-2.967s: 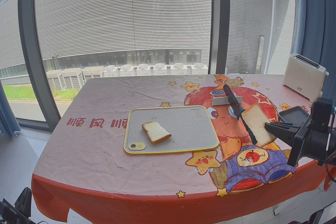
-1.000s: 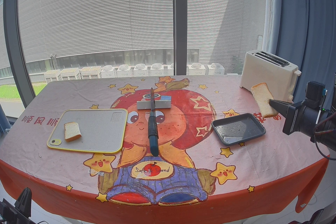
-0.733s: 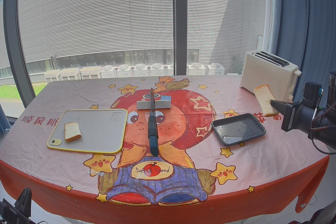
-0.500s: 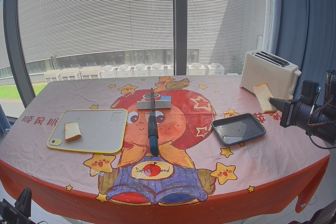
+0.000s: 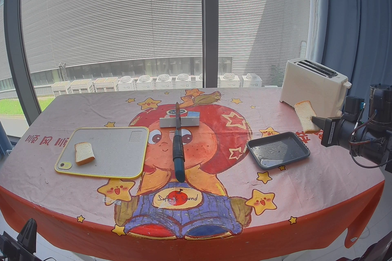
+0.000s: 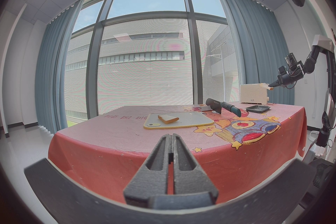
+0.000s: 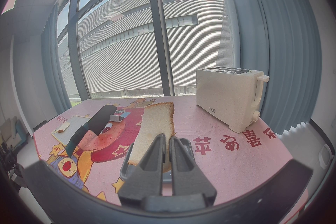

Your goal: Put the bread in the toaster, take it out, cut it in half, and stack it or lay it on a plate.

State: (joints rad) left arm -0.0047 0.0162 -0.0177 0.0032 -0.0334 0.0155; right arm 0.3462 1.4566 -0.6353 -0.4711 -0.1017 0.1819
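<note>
R gripper (image 5: 317,122) is clamped on bread slice (image 5: 306,115), holding it off the table right in front of toaster (image 5: 314,84), just past dark tray (image 5: 277,150). L gripper (image 6: 170,168) has fingers pressed together w/ nothing btwn, well back from the table. Smaller bread piece (image 5: 84,152) lies on cutting board (image 5: 118,151). Knife (image 5: 178,147) is mid-table, blade on grey rest (image 5: 190,120).

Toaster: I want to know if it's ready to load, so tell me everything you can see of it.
The toaster is a cream box, plastic by its look, upright at the table's far right corner. It has two long top slots with nothing sticking out, and a raised side lever with a knob below. The right gripper holds a slice close by, not touching it.
</note>
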